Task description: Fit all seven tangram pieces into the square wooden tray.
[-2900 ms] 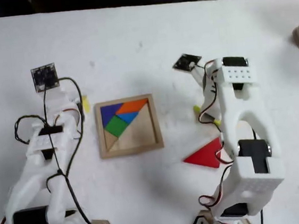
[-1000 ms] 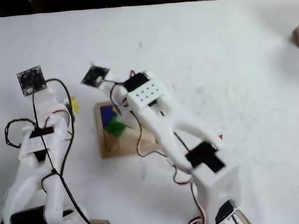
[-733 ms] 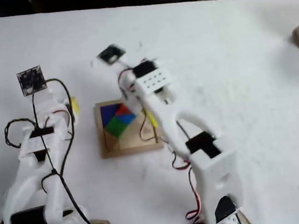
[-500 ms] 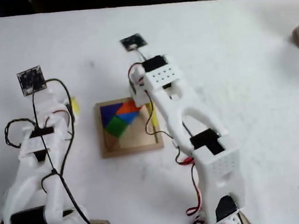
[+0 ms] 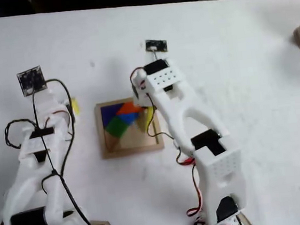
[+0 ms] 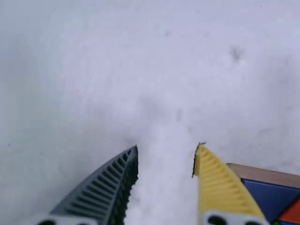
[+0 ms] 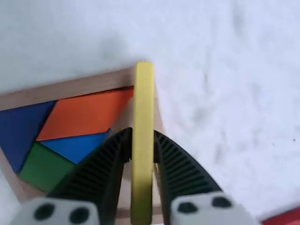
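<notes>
1. High view: the tray [image 5: 104,149] is seen on the white table [image 5: 251,53], between the two arms.
   - The orange piece [image 5: 130,107], big blue piece [image 5: 109,116], small blue piece [image 5: 127,117] and green piece [image 5: 118,127] are seated in its far part, toward the left arm.
   - Bare wood is left along the near side.
   - The right gripper [image 5: 146,112] is held over the tray's right rim, and the yellow piece [image 5: 150,115] shows under it.
   - The left gripper [image 5: 71,107] is parked over the table just left of the tray, apart from it.

2. Left wrist view: the left gripper [image 6: 165,152] is noted spread apart, with nothing between the grey finger [image 6: 105,187] and the yellow finger [image 6: 220,187].
   - White table [image 6: 140,70] is seen through the gap.
   - A tray corner [image 6: 255,170] is caught beside the yellow finger.
   - The big blue piece [image 6: 272,197] and a sliver of the orange piece [image 6: 293,213] lie inside that corner.

3. Right wrist view: the right gripper [image 7: 142,135] is clamped on the yellow piece [image 7: 144,93], which is held upright on its edge between the black fingers [image 7: 101,168].
   - The yellow piece's far end is placed over the tray [image 7: 70,88] rim near a corner. Whether it touches the wood cannot be told.
   - The orange piece [image 7: 89,112] lies along the far rim, just beside the yellow piece.
   - The small blue piece [image 7: 77,145] sits against the orange piece, the green piece [image 7: 42,168] is next to that, and the big blue piece [image 7: 21,126] is at the left side.
   - The red piece [image 7: 288,216] is noted on the table [image 7: 225,56], outside the tray.
</notes>
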Robot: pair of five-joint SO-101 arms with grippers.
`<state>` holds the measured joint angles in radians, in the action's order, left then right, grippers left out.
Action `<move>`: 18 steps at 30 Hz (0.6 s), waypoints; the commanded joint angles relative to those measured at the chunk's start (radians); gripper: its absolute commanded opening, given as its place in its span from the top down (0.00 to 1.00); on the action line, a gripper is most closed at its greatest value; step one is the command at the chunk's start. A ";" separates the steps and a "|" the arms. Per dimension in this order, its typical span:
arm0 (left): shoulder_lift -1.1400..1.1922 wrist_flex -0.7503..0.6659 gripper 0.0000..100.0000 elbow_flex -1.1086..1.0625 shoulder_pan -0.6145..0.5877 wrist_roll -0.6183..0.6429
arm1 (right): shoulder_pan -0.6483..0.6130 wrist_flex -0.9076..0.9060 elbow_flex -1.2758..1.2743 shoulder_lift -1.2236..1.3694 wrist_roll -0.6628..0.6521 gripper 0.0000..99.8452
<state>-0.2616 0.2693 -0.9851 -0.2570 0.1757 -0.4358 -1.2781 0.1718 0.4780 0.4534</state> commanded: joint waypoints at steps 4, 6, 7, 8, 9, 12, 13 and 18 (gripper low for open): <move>-0.048 0.009 0.78 0.048 -0.004 -0.002 | -0.038 -0.012 0.017 0.045 -0.172 0.86; -0.048 0.008 0.78 0.048 -0.004 -0.002 | -0.067 -0.050 0.048 0.062 -0.175 0.81; -0.048 0.008 0.78 0.048 -0.004 -0.002 | -0.079 -0.076 0.068 0.068 -0.176 0.80; -0.048 0.008 0.78 0.048 -0.004 -0.002 | -0.087 -0.101 0.091 0.074 -0.176 0.79; -0.048 0.008 0.78 0.048 -0.004 -0.002 | -0.090 -0.125 0.112 0.079 -0.176 0.79; -0.048 0.008 0.78 0.048 -0.004 -0.002 | -0.090 -0.189 0.169 0.085 -0.178 0.79; -0.048 0.008 0.78 0.048 -0.004 -0.002 | -0.090 -0.209 0.183 0.085 -0.178 0.79; -0.048 0.008 0.78 0.048 -0.004 -0.002 | -0.105 -0.288 0.227 0.084 -0.249 0.79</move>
<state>-0.2616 0.2693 -0.9851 -0.2570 0.1757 -0.5247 -1.5221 0.3422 0.5823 0.2570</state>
